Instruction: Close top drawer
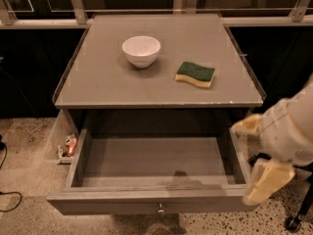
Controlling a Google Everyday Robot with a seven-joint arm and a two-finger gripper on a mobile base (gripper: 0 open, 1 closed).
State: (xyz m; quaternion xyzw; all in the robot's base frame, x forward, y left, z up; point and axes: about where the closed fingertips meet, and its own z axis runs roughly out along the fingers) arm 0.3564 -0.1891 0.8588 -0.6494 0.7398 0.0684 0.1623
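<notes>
The top drawer point(146, 205) stands pulled far out from under the grey tabletop point(98, 82). Its wide flat front panel faces me at the bottom of the camera view, with one small round metal knob point(160, 209). Its deep grey tray point(156, 160) holds nothing. My gripper point(255, 153) hangs at the right, beside the drawer's front right corner, on a white arm. Its pale yellow fingers point(266, 180) stand apart with nothing between them. I cannot tell whether they touch the drawer's side wall.
A white bowl point(141, 50) and a green and yellow sponge point(195, 74) sit on the tabletop. Small items point(68, 146) lie on the floor left of the cabinet. A cable point(10, 199) runs at the far left. A chair wheel point(293, 223) is at the bottom right.
</notes>
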